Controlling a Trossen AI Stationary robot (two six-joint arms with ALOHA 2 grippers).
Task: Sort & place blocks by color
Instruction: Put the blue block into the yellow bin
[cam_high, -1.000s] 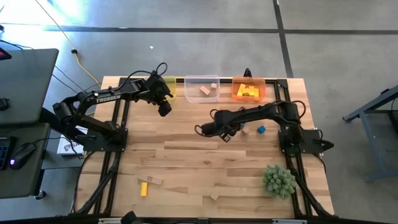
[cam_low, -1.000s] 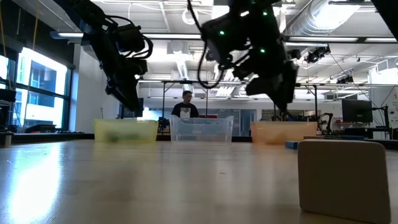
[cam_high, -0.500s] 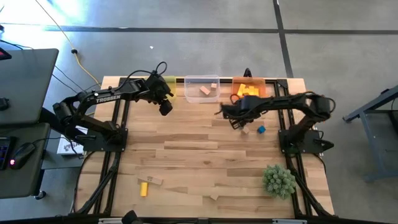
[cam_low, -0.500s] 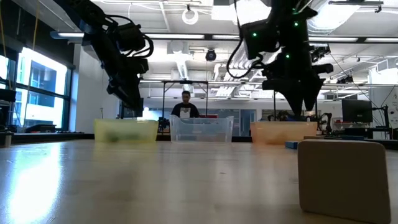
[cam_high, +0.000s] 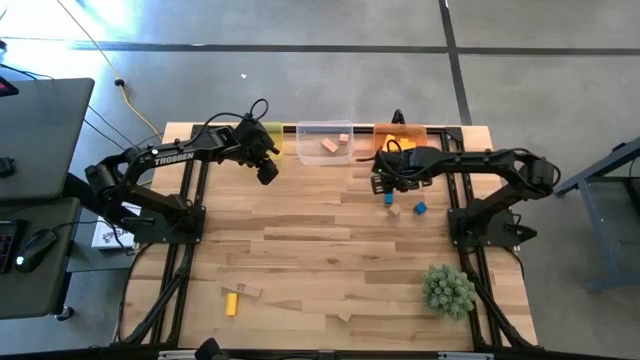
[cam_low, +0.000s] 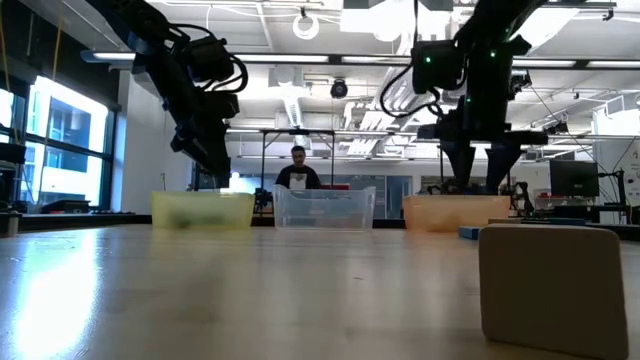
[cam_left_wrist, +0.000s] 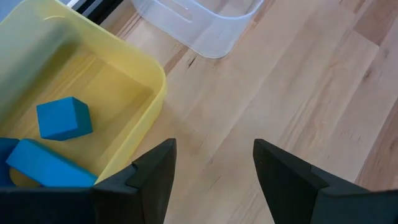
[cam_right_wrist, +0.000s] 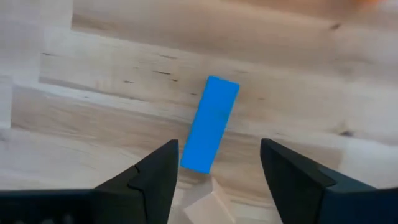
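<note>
A blue bar block (cam_right_wrist: 211, 124) lies flat on the table, with a tan block (cam_high: 396, 209) and a blue cube (cam_high: 420, 208) beside it. My right gripper (cam_high: 384, 181) hangs open just above the bar, pointing down, one finger on each side and clear of it. My left gripper (cam_high: 265, 172) hangs open over bare table beside the yellow bin (cam_left_wrist: 124, 81), which holds blue blocks (cam_left_wrist: 62, 118). A yellow bar (cam_high: 232, 303) and two tan blocks (cam_high: 248, 290) lie near the front edge.
Along the far edge stand the yellow bin (cam_high: 272, 140), a clear bin (cam_high: 325, 143) with tan blocks and an orange bin (cam_high: 400, 140) with yellow blocks. A spiky green plant ball (cam_high: 448, 290) sits front right. A person (cam_low: 299, 170) stands beyond the table.
My right gripper has swung from the table's middle toward the right and far edge, stopping in front of the orange bin, and has tipped and rolled so it points down. The blue bar, not seen in the earlier frames, now shows on the table under it.
</note>
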